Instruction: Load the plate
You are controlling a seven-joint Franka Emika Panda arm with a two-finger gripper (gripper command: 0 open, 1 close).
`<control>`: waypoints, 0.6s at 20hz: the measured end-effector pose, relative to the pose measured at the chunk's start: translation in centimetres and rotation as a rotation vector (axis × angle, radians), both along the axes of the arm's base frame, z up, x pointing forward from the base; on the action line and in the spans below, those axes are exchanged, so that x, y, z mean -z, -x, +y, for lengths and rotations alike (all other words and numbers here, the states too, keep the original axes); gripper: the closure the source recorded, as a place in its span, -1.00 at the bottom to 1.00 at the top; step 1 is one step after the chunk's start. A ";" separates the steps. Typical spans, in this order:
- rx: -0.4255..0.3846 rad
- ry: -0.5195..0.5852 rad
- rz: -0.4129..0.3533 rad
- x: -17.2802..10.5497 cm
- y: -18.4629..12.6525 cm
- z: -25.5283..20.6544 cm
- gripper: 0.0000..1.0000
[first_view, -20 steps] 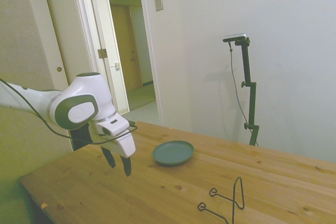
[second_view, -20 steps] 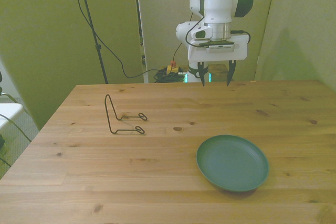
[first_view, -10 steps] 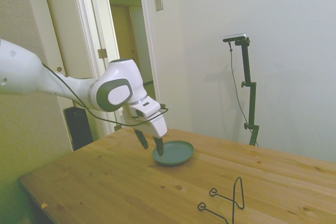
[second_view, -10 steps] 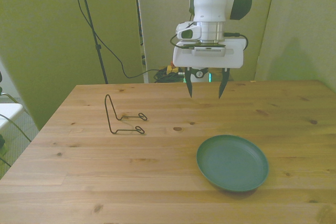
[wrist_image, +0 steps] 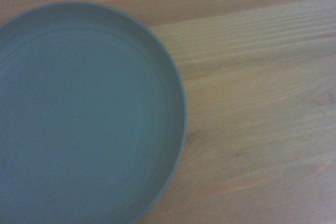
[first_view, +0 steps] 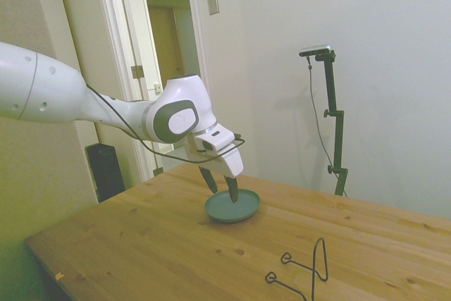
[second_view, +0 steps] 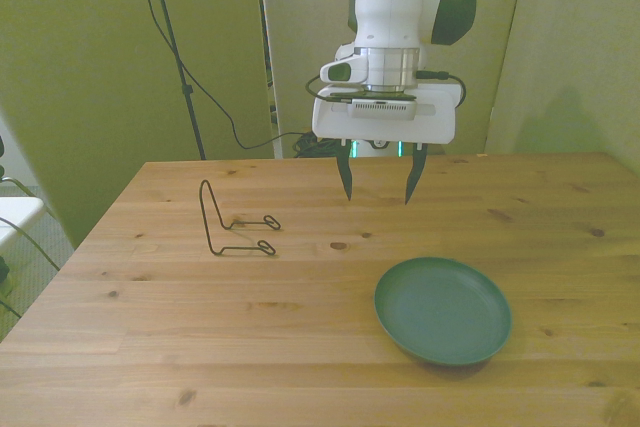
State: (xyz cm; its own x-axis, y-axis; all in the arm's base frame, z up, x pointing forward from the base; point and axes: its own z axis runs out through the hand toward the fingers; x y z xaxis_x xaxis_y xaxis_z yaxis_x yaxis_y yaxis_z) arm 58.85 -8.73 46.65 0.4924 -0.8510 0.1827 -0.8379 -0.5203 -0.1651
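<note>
From the front view's left, the first thing you meet is the wire rack [second_view: 232, 220], standing on the table [second_view: 150, 347] well off to the side of the fingers [second_view: 346, 179] and clear of everything else. Next comes your gripper [second_view: 376, 185], hanging above the wood with its fingers spread wide and nothing between them. Last, toward the front view's right and nearer the camera than the fingertips, the plate [second_view: 443, 309] lies flat and empty on the boards — the wrist view shows its rim [wrist_image: 176, 103] and part of its bowl [wrist_image: 79, 124], so the camera is over one edge, not the middle. The step in hand looks like the approach to pick the plate up. To do it well, bring one finger just inside the rim and the other just outside, so the pinch closes across the low raised edge, not the whole disc. Come down slowly until the outer fingertip is almost touching the table, then close. A shallow rim gives little to bite on — expect the plate to tilt or slip if you lift fast.
</note>
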 end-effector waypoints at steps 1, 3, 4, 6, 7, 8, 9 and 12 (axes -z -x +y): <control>0.010 0.003 0.001 0.5 -0.7 -0.2 -1.00; 0.029 0.004 0.006 1.6 -2.1 -0.8 -1.00; 0.035 0.005 0.010 2.2 -2.8 -1.1 -1.00; 0.048 0.002 0.019 3.4 -4.0 -1.9 -1.00; 0.057 -0.004 0.023 4.0 -4.6 -2.2 -1.00; 0.066 -0.016 0.024 4.4 -5.0 -2.5 -1.00; 0.076 -0.032 0.026 4.9 -5.4 -2.6 -1.00; 0.083 -0.093 0.029 6.2 -6.2 -2.6 -1.00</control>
State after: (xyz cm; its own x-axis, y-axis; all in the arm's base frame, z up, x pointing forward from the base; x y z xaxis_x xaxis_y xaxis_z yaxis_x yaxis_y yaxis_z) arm 65.09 -11.33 40.48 0.4236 -0.9015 0.0881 -0.8824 -0.4327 -0.1845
